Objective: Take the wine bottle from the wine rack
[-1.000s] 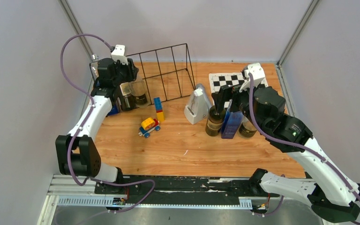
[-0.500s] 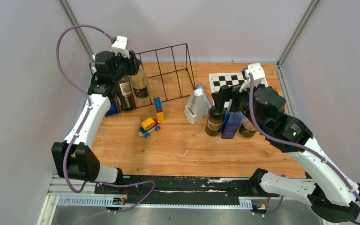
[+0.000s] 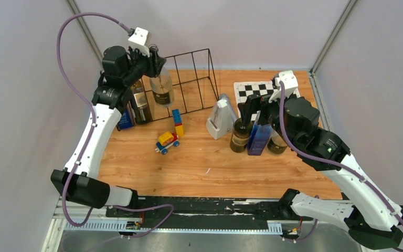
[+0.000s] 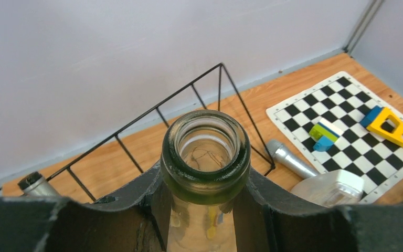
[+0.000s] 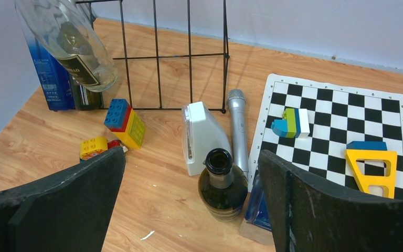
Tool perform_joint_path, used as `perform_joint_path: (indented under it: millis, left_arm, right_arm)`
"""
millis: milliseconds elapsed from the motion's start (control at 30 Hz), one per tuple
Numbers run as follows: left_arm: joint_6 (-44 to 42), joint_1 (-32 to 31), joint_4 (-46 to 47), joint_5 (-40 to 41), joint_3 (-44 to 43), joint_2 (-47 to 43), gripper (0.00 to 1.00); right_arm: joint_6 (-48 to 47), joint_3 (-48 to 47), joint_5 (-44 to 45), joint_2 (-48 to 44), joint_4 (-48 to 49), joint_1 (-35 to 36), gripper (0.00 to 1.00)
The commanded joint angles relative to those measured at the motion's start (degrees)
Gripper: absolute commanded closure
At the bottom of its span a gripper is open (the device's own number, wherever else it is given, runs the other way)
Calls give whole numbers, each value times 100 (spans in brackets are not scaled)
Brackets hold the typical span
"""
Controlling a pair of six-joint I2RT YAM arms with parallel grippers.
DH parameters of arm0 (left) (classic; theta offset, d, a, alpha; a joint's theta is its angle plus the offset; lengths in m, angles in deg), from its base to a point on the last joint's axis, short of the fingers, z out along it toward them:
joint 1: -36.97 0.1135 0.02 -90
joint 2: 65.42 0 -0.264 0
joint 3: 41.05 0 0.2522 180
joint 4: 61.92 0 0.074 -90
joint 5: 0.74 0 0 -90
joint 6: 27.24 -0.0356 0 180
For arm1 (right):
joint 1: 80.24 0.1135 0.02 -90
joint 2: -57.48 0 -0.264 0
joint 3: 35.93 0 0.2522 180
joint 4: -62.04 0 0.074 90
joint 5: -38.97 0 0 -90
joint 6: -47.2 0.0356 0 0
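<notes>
- Holding the bottle by its neck, the left gripper is closed tight above the rack's left end.
- Lift until the base passes the wires; avoid swinging.
- Right gripper is wide open, empty.

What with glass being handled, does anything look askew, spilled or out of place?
The clear glass wine bottle hangs tilted above the wooden table, its neck clamped in the left pincer, beside the black wire rack. No spill shows.
</notes>
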Motion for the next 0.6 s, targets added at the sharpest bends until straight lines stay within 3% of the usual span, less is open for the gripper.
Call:
perform_joint_path:
  millis: [0,167,567]
  left_arm:
    - [-4,-274,614,-276,-681,-579,100]
    - [47,-674,306,-441,-851,-597,100]
    - [190,-1876,411,-443,17,-985,100]
  right_arm:
    - [107,-121,152,-67,143,29,1]
    - [121,-151,247,-74,178,29,1]
    - [-83,-480,790,-89,236,32,1]
